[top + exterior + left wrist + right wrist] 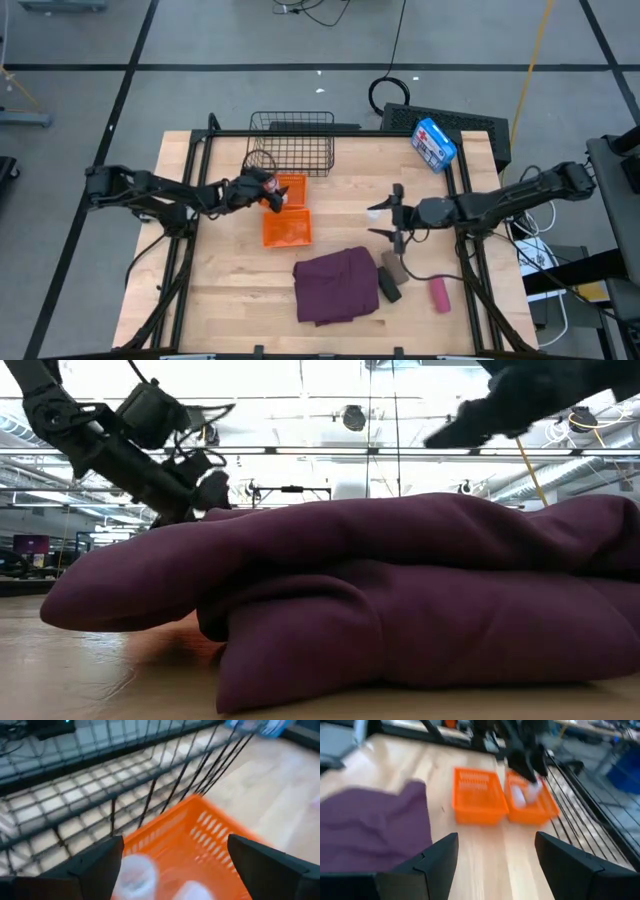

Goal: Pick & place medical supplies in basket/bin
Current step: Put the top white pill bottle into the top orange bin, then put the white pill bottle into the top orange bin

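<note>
Left arm over the orange tray, rolls and cloth not yet collected.

Nearest to you lies the large purple-maroon cloth (336,285), with the black roll (389,287), the brown roll (393,266) and the pink roll (439,294) beside it on the wooden table (220,290). The right gripper (386,220) hangs over bare table beyond the brown roll, fingers part open and holding nothing. Farther away, the left gripper (258,190) is over the far compartment of the bright orange two-compartment plastic tray (287,231), fingers spread; two small white vials (135,872) lie in it. Behind, touching the tray, stands the black wire-mesh basket (295,141). I think the risk is that you catch the basket wall or push the light tray, because the left fingers are so near the mesh. Open room is the bare wood to the left.
</note>
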Tool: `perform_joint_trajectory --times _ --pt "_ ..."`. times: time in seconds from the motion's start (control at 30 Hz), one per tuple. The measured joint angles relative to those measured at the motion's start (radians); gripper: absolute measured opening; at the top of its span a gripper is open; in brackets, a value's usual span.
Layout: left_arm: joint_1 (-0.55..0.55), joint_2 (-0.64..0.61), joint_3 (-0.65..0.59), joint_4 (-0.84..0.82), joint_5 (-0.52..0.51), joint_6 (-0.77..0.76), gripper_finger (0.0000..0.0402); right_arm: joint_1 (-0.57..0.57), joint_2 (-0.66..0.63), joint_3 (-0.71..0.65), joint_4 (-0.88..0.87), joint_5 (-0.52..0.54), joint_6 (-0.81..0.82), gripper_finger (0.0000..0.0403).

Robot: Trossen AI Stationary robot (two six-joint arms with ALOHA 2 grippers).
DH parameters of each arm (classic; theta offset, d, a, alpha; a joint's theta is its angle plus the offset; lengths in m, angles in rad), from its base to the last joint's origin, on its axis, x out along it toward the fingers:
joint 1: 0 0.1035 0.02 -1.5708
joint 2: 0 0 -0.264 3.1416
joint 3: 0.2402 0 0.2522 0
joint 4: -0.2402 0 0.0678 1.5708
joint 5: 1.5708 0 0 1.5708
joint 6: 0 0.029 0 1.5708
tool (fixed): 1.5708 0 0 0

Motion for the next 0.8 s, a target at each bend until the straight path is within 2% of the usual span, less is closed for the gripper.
perform_joint_trajectory --times 0.13,0.23,0.4,0.53,0.67,0.8 --pt "-0.018 -0.081 0.000 -0.002 0.000 0.000 0.0369 0.029 -0.085 -0.001 -0.217 0.099 0.106 0.0251" --pt "-0.042 -0.153 0.000 -0.001 0.000 -0.003 0.0365 0.044 -0.121 -0.033 -0.328 0.135 0.231 0.0251" --pt "-0.112 -0.254 0.006 0.011 -0.017 -0.003 0.0355 0.049 -0.132 -0.183 -0.328 0.153 0.344 0.0251" --pt "-0.179 -0.274 0.042 0.007 -0.040 0.025 0.0351 0.044 -0.119 -0.346 -0.110 0.217 0.323 0.0251" --pt "-0.240 -0.256 0.105 0.008 -0.078 0.059 0.0353 0.017 -0.084 -0.482 0.190 0.198 0.270 0.0251" --pt "-0.276 -0.223 0.185 -0.030 -0.107 0.091 0.0353 -0.016 -0.037 -0.520 0.310 0.166 0.242 0.0251"
